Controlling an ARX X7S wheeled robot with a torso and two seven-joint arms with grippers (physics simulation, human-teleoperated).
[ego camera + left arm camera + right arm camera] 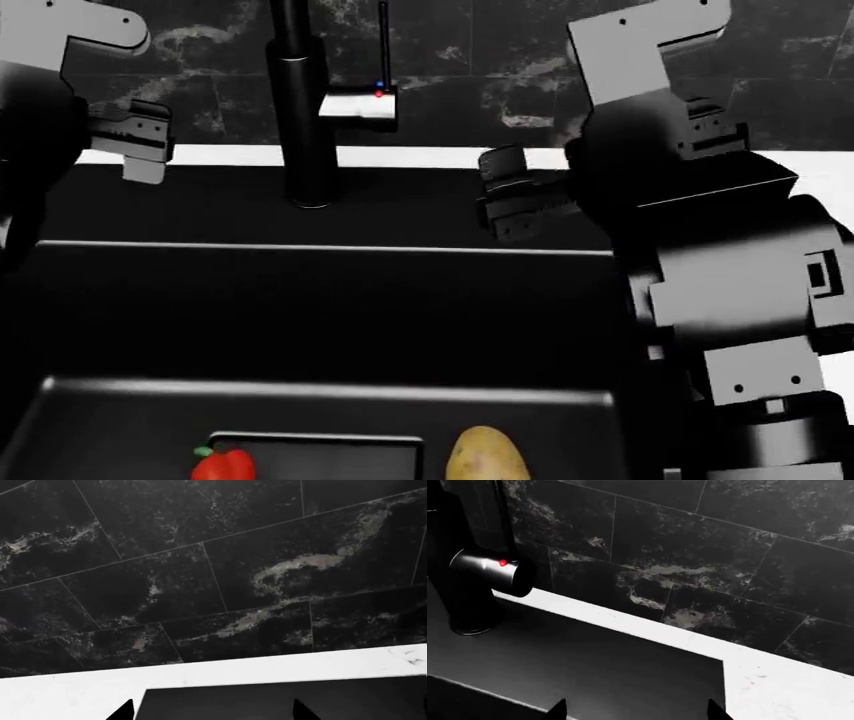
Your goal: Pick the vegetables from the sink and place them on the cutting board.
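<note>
Two vegetables lie low in the sink [320, 330], at the near edge of the head view: the pepper [222, 465] to the left and the potato [486, 457] to the right, apart from each other, with a rectangular drain frame [318, 440] between them. The board is in no view. Both arms are raised at the back of the basin, well above the vegetables. The left gripper [130, 143] hangs by the white counter strip [400, 156] at the far left; the right gripper [514, 195] sits over the sink's rear ledge, just right of the black faucet [304, 100], whose lever carries a red and blue mark. Each wrist view shows two finger tips [123, 711] [558, 711] set wide apart with nothing between them, facing the dark marbled wall tiles [213, 555]. The faucet column stands between the grippers; the sink floor around the vegetables is bare, bounded by a stepped ledge behind.
</note>
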